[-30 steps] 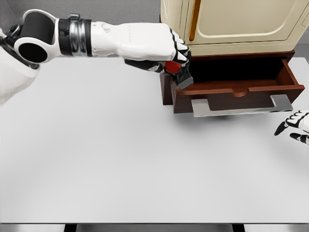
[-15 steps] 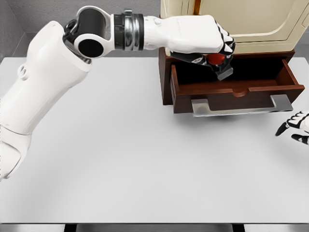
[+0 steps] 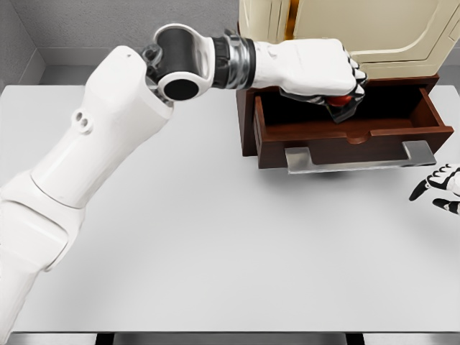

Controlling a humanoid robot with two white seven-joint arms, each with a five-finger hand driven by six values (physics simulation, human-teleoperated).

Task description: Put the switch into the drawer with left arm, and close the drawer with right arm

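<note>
- Reaching further right than a moment ago, the left hand (image 3: 316,68) now hangs above the middle of the open drawer (image 3: 345,129), fingers closed around the switch (image 3: 345,106)
- The switch sits low over the cavity, seemingly ready for release
- The right hand (image 3: 440,188) waits near the handle (image 3: 359,157), fingers relaxed

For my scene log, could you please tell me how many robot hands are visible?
2. The left hand holds the switch over the open drawer; the right hand shows at the right edge, fingers relaxed.
</note>
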